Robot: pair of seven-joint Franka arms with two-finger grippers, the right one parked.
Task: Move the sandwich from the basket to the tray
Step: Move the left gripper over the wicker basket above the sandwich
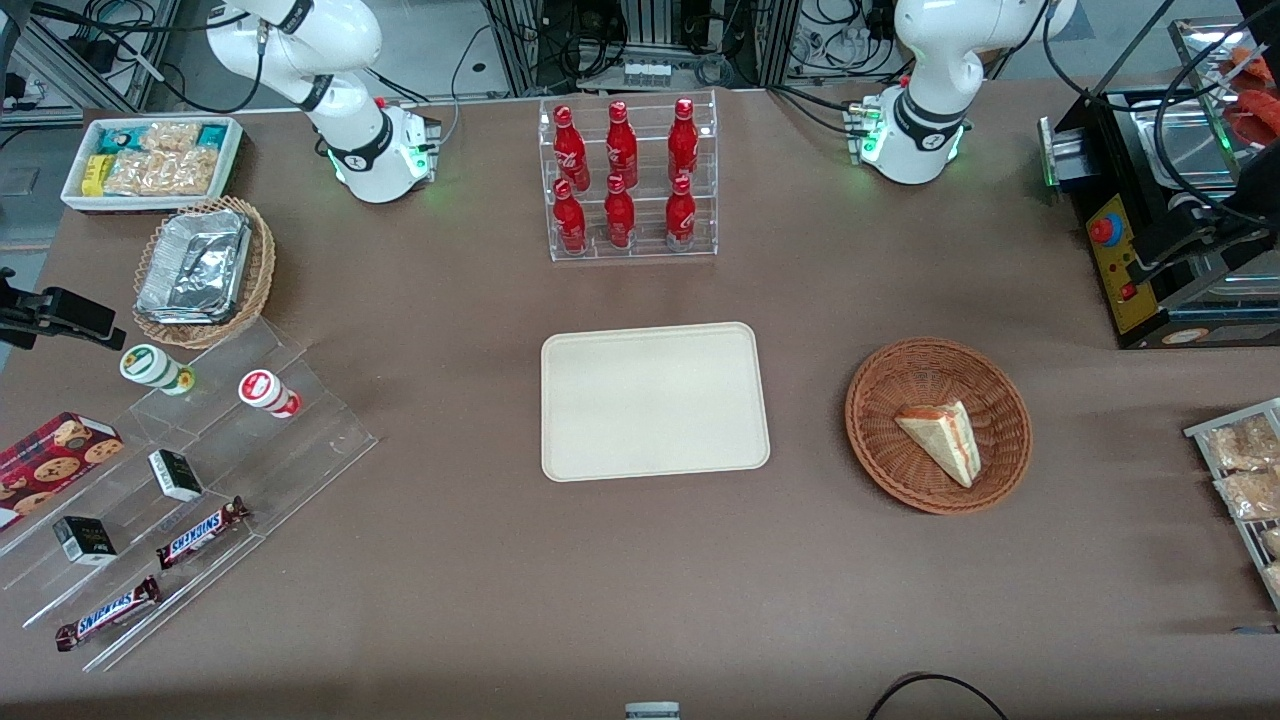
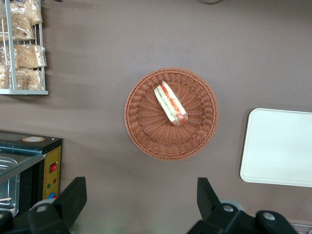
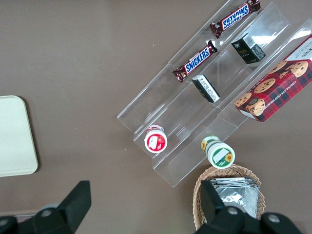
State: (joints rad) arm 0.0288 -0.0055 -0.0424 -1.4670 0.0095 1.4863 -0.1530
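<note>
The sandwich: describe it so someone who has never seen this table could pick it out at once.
Start at the cream tray in the table's middle, then look toward the working arm's end to the round reddish-brown basket. The sandwich lies in it: a pale bread wedge with red and green filling, the only loose food there, unlike the bagged snacks nearby. The open tool hangs above the table beside the basket.

Note the basket point(image 1: 938, 425): woven wicker, ribbed and matt. Your tray point(image 1: 655, 401) looks like smooth plastic with a dull sheen. The sandwich point(image 1: 942, 441) shows soft, pale bread. Your gripper point(image 2: 141, 202), above the table, has matt black fingers point(image 2: 73, 197). The tabletop point(image 1: 500, 580) is matt brown.
</note>
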